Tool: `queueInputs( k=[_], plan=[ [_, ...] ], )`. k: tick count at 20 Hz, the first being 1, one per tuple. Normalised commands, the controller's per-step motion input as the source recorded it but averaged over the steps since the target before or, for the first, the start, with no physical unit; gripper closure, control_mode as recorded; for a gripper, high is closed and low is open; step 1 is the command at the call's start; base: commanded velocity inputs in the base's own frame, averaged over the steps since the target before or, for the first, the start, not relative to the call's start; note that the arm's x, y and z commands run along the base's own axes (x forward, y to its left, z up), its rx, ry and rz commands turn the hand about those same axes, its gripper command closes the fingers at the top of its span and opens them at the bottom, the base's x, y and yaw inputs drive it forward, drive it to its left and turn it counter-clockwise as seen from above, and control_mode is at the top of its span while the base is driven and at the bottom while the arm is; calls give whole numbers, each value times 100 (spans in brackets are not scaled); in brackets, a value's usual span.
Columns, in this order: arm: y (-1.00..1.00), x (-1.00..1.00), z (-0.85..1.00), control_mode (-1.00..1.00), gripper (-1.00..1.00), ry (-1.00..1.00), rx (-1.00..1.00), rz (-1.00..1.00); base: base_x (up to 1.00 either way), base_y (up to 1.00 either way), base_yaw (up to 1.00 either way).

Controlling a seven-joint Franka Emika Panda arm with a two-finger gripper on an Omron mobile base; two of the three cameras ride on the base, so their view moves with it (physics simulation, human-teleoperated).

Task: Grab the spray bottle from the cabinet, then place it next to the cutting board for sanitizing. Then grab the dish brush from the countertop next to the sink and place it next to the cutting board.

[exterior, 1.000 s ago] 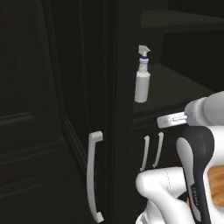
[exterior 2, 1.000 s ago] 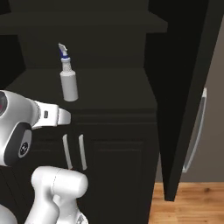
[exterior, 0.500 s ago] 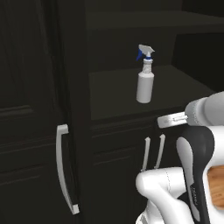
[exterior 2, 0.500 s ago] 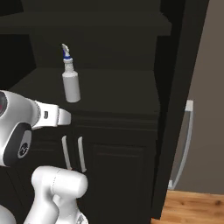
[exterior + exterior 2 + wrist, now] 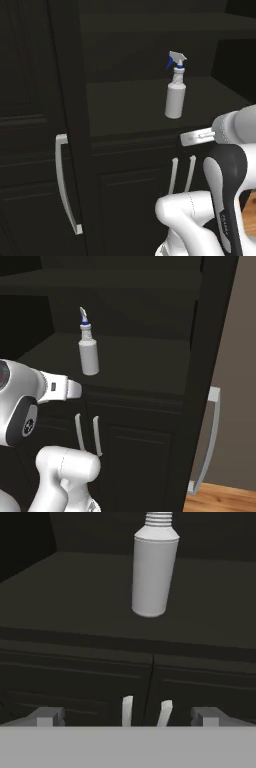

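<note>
The small white cylindrical spray bottle (image 5: 175, 92) with its blue trigger stands upright near the front edge of the dark cabinet (image 5: 125, 165) niche shelf. Gripper (image 5: 127, 716) low before the shelf front, jaws spread wide, gripping nothing.

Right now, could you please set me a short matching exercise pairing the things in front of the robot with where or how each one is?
Things:
1. spray bottle
2. gripper
3. pair of short silver handles
4. long silver bar handle

States:
A. on the doors under the shelf
B. open, holding nothing
C. upright on the dark shelf
D. on the tall door at the left

Pairs: 1-C, 2-B, 3-A, 4-D
</note>
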Motion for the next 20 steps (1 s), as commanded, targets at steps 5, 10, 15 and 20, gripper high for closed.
queueInputs(
  k=[5,10,15,20],
  plan=[
    [0,0,3,-100,-100,-30,3,0,0,0,0],
    [0,1,10,-100,-100,-42,10,0,0,0,0],
    [0,12,13,-100,-100,-28,9,0,0,0,0],
    [0,18,15,-100,-100,-21,6,0,0,0,0]
  ],
)
